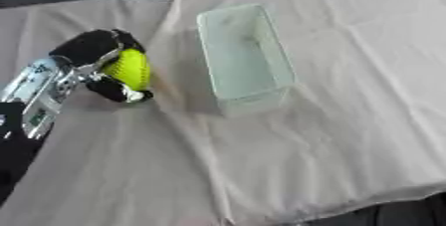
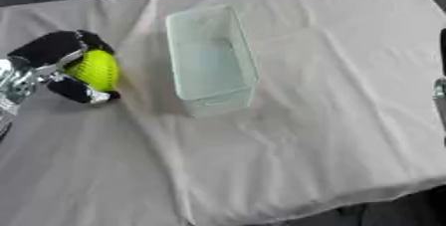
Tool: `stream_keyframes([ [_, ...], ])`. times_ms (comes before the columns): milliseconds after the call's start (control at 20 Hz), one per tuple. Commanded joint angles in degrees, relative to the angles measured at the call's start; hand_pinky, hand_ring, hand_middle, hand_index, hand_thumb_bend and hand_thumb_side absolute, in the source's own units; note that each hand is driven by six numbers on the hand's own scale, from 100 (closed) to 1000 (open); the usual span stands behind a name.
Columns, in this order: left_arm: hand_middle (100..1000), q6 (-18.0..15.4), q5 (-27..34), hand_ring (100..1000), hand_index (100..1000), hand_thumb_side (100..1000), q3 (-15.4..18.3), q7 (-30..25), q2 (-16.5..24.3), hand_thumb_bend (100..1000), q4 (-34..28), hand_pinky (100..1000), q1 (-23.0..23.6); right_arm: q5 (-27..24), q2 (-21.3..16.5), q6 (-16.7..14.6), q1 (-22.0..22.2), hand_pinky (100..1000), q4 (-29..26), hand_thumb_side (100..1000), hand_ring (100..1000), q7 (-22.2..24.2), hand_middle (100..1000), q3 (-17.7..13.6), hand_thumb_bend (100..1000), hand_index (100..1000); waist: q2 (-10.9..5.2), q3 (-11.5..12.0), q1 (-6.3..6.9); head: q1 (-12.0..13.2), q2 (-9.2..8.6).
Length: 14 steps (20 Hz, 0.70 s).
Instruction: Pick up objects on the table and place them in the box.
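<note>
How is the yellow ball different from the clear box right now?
The ball is round, solid bright yellow-green; the box is long, rectangular and see-through. The ball is much smaller than the box. The ball is wrapped in the left hand, fingers curled round it; nothing touches the box, which stands open-topped and looks empty. Both are over the same pale cloth.

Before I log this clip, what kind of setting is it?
Probably a staged tabletop test setup, not a home: a table draped in a plain cloth, one clear empty box, and a yellow ball gripped in the robot's left hand. The surroundings are dark.
</note>
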Motion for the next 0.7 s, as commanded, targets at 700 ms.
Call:
stream_keyframes([
  [700, 485, 5.7, 12.8, 108, 385, 328, 3.4, -6.2, 12.9, 283, -14.2, 100, -11.0, -0.6, -3.1, -0.2, 0.9, 632, 0.7, 1000, 721, 0.7, 791, -0.1, 100, 869, -4.45, 0.9, 0.98, -1.2, -0.51],
])
